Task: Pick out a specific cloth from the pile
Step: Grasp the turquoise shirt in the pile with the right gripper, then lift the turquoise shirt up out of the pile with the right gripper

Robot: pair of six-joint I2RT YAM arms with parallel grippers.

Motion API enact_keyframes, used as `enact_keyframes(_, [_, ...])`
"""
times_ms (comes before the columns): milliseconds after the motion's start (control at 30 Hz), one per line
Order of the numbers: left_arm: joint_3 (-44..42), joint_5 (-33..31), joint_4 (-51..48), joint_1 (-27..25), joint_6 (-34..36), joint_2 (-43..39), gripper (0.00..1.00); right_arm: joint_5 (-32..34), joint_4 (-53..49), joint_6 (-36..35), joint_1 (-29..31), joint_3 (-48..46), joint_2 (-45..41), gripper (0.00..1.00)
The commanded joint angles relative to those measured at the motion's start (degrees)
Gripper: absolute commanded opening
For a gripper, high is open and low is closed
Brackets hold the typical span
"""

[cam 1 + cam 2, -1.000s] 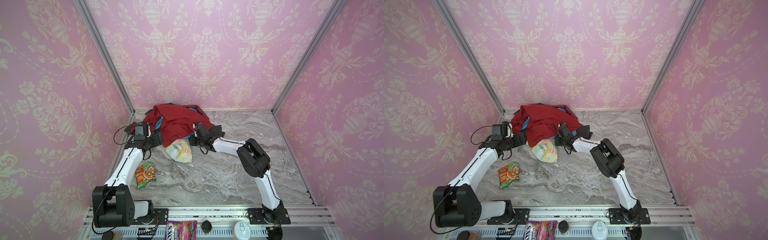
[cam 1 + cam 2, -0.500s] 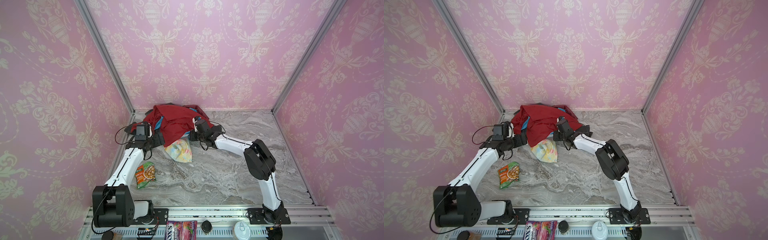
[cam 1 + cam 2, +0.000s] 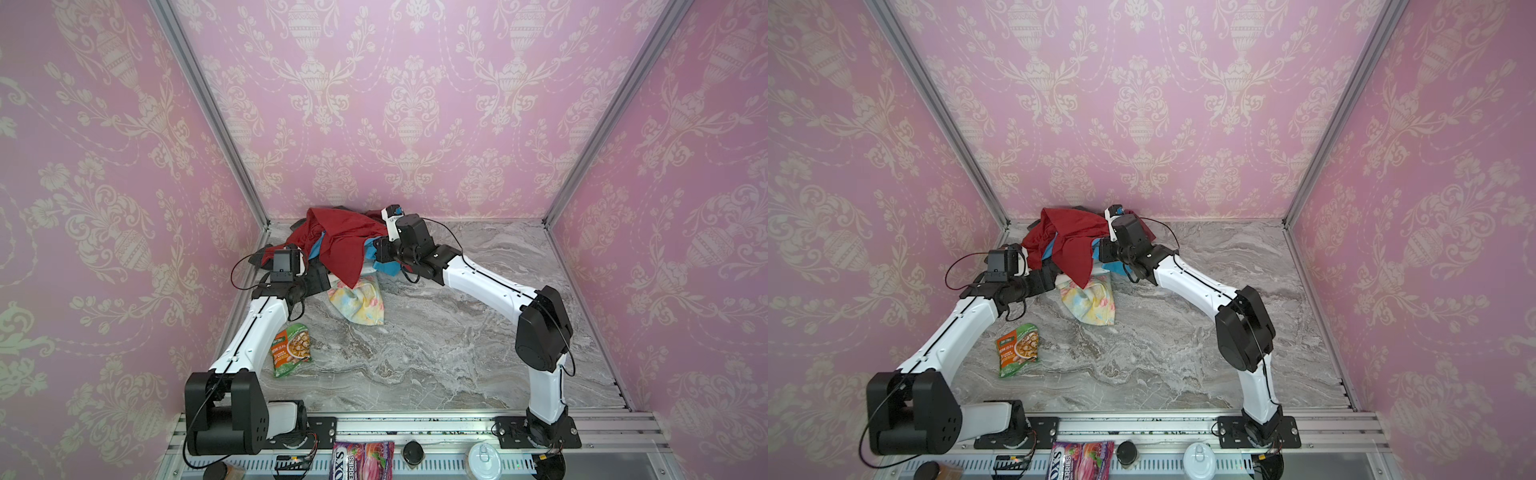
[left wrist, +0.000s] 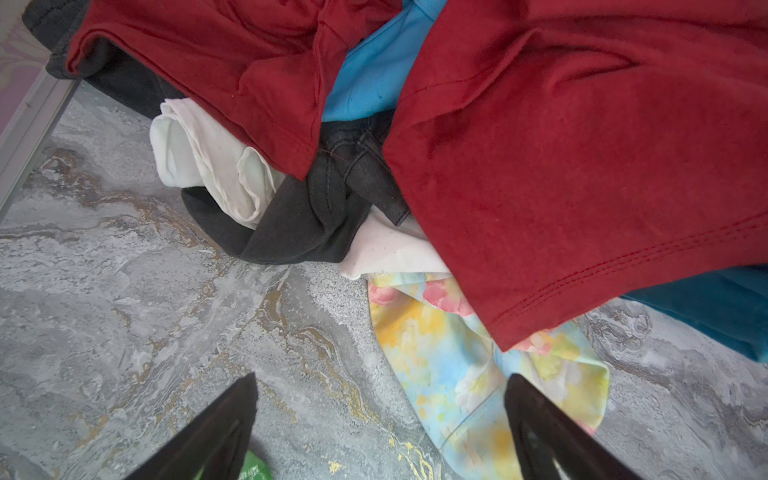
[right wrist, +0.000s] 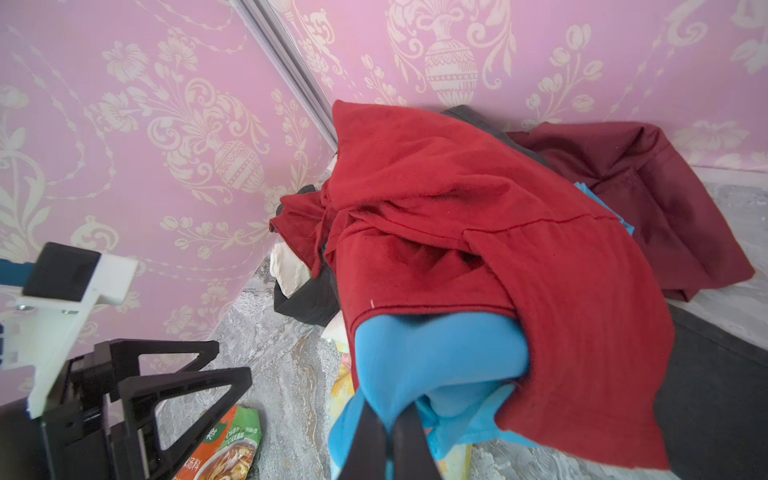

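Your right gripper (image 5: 388,415) is pinched tight on a fold of the blue cloth (image 5: 436,361); its two black fingers almost meet, with the fabric bunched between them. The blue cloth lies on the near right side of the pile (image 3: 338,232), which is heaped in the back left corner of the table (image 3: 457,332). Most of it is buried under the big red cloth (image 5: 478,199). You see only the bulge at the gripper, some loose folds hanging below it, and a strip showing between the red folds. In both top views a patch of blue also shows just beside the right wrist. The floral cloth (image 4: 478,374) spreads out from under the pile onto the marble, and part of it shows beneath the gripped fold. Your left gripper (image 4: 382,377) stands wide open and holds nothing. It is low at the left front of the pile, with one finger over bare table and the other over the floral cloth; it touches neither. A white cloth (image 4: 208,166) and a dark grey cloth (image 4: 299,224) poke out under the red one on that side. A maroon cloth (image 5: 644,187) lies at the back against the wall. The snack packet (image 3: 291,349) lies flat beside your left forearm, apart from the pile.
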Motion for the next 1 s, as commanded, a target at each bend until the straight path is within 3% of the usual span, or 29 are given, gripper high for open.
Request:
enact_keyframes(0, [-0.7,0.4,0.5,-0.4,1.6,-1.3,0.95,-2.0,-1.5,-3.7,0.6,5.8,-0.4,0.00])
enact_keyframes(633, [-1.0,0.1,0.5,-0.4,1.7,-2.4,0.95,-2.8,-1.4,-6.8,0.6,24.8,2.5,0.00])
enact_keyframes(967, [-1.3,-0.3,0.9,-0.5,2.0,-3.0,0.95,-0.7,1.7,-8.2,0.6,26.4,0.8,0.00])
